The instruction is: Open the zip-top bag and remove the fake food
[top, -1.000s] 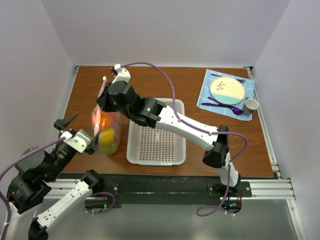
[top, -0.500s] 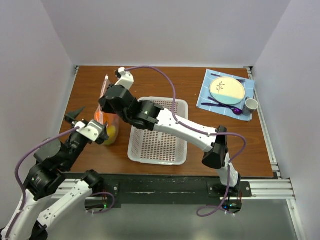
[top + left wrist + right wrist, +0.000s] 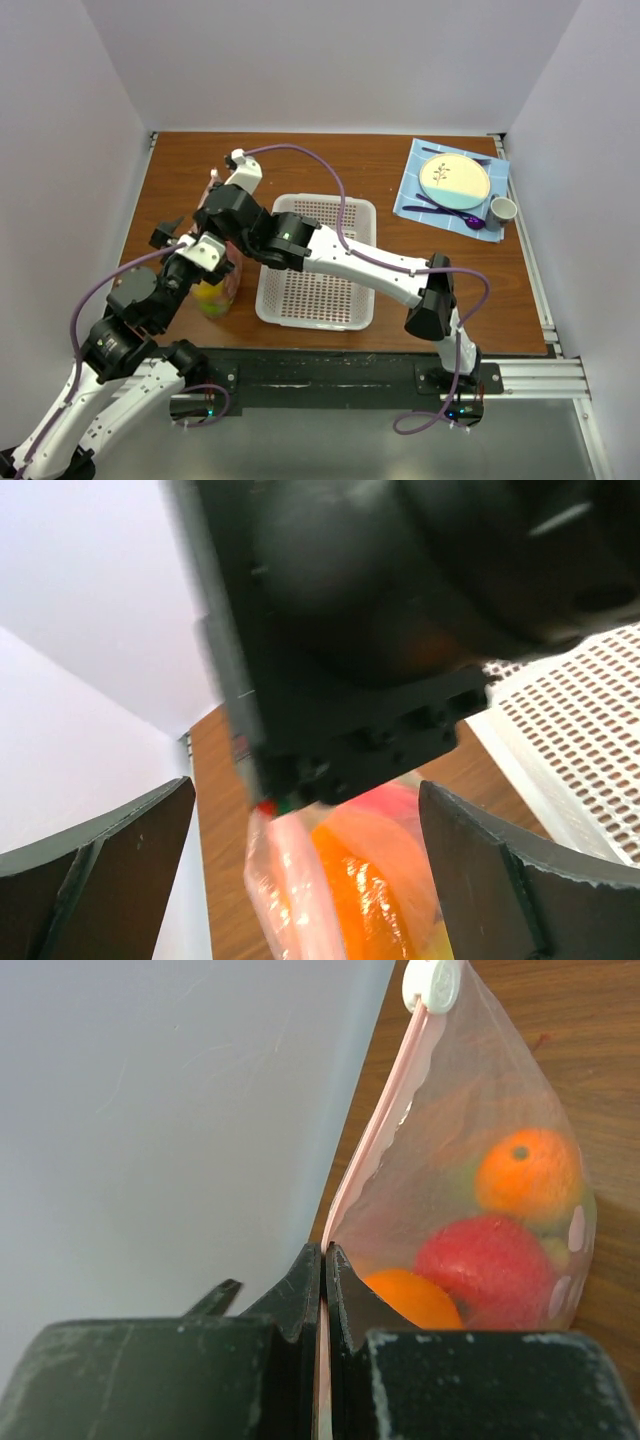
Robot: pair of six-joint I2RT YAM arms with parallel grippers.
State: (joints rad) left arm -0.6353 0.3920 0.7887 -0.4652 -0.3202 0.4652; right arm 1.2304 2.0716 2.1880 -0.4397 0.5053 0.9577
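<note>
Opening is the step in hand: the zip-top bag (image 3: pixel 500 1090), just left of the white basket (image 3: pixel 320 285) with the fake food (image 3: pixel 525 1175) inside, looks not yet unzipped, and the right pincer (image 3: pixel 323 1270) is pressed together on its pink zip strip (image 3: pixel 375 1130). The left pincer (image 3: pixel 305 820) is spread either side of the bag, gripping nothing; next it likely must close there so the white slider (image 3: pixel 432 985) can be drawn along.

Clear crinkly plastic zip-top bag (image 3: pixel 470 1090), glossy fake food (image 3: pixel 490 1265), wood-grain table (image 3: pixel 565 1000)
</note>
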